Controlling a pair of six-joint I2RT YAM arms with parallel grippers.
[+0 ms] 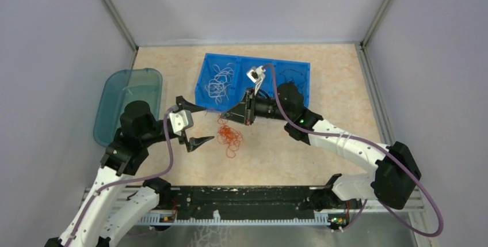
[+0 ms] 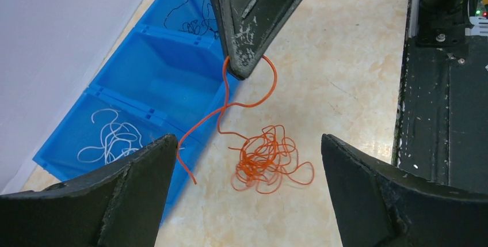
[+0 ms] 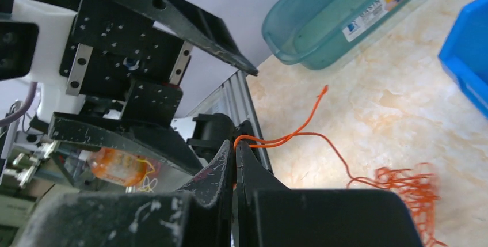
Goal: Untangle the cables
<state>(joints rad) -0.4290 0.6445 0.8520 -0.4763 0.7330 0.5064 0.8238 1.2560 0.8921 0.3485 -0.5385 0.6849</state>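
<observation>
A tangle of red-orange cables [image 1: 230, 136] lies on the table in front of the blue tray [image 1: 253, 63]. My right gripper [image 1: 221, 116] is shut on one orange strand [image 2: 253, 104], which loops out of its tips and trails down to the tangle [image 2: 267, 163]. In the right wrist view the jaws [image 3: 235, 143] are pressed together with the strand [image 3: 299, 135] running out between them. My left gripper [image 1: 193, 125] is open, just left of the tangle, with nothing between its fingers [image 2: 115, 195]. White cables [image 1: 220, 83] lie in the tray's left compartment and black cables [image 1: 293, 77] in its right one.
A teal translucent bin [image 1: 124, 100] stands at the left edge of the table. Grey walls close in the back and both sides. The black base rail [image 1: 247, 198] runs along the near edge.
</observation>
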